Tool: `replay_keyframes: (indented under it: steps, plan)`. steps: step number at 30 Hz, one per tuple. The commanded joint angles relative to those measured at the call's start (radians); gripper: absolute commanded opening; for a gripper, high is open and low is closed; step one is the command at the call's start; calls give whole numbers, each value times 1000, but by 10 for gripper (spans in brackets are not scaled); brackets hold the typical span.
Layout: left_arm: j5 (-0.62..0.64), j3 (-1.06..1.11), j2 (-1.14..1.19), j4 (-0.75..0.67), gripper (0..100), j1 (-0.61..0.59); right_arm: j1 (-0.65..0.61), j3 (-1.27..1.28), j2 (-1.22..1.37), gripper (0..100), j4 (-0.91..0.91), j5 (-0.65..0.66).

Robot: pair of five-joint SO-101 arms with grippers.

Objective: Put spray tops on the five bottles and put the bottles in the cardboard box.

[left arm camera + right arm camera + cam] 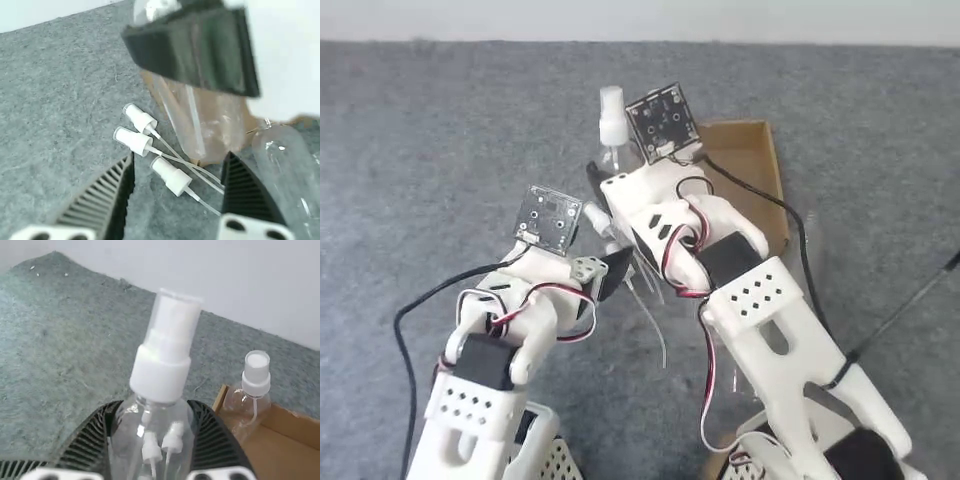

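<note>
My right gripper (pixel 152 416) is shut on a clear bottle (pixel 150 440) that stands upright with a white spray top (pixel 165 360) on it. In the high view this bottle (pixel 615 135) is just left of the cardboard box (pixel 755 165). Another capped bottle (pixel 251 390) stands inside the box (pixel 285 440). My left gripper (pixel 179 161) is open low over the carpet, and three loose spray tops (pixel 141 120) (pixel 132 141) (pixel 172 176) lie between its fingers. In the left wrist view the held bottle (pixel 200 120) is just beyond them.
A further clear bottle (pixel 285 160) sits on the carpet beside the left gripper's finger, near the box. Thin dip tubes (pixel 655 320) trail over the grey carpet between the two arms. The right arm (pixel 770 310) covers the box's near side.
</note>
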Motion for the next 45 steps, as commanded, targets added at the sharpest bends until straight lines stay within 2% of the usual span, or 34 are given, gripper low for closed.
replay_keyframes:
  steps: [1,8,12,17,23,29,32,37,42,45]
  plan:
    - [-5,53,-3,-103,261,5,-38,-52,-96,6,88,-12]
    - [-6,62,-3,-114,261,5,-61,-52,-222,6,197,-6]
    - [-3,67,-3,-114,258,5,-5,-60,-236,6,209,-3]
    - [-2,87,-3,-117,258,5,162,-158,-226,6,266,133]
    - [-2,93,-3,-118,258,5,386,-287,-222,6,344,236]
    - [-2,107,-3,-118,223,5,470,-207,-108,6,217,249]
    - [-6,111,-3,-120,153,-2,478,-167,-31,6,128,249]
    - [0,119,-2,-167,3,-81,473,-161,93,6,28,247]
    - [2,143,-2,-235,25,-135,472,-164,206,6,-82,247]
    - [8,143,-2,-235,130,-137,472,-166,269,6,-150,247]
